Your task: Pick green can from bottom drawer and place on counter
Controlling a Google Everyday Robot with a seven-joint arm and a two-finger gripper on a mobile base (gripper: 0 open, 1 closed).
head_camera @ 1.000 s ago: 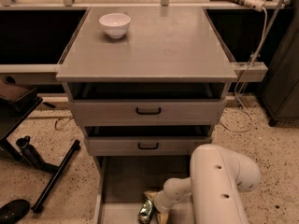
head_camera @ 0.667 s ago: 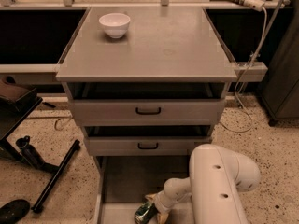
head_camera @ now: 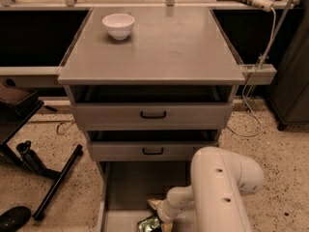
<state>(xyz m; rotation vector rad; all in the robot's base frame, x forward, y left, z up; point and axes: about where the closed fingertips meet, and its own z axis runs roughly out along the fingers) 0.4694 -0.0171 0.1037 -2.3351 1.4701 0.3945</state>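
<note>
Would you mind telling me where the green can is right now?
The green can sits at the bottom centre of the camera view, on the floor of the open bottom drawer, with the gripper right beside it.

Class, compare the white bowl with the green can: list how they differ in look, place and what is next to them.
The white bowl is plain white; the green can is shiny green. The bowl stands upright on the counter, back left; the can is down in the bottom drawer, at the picture's lower edge. The bowl stands alone; the gripper is right at the can. Both are small.
</note>
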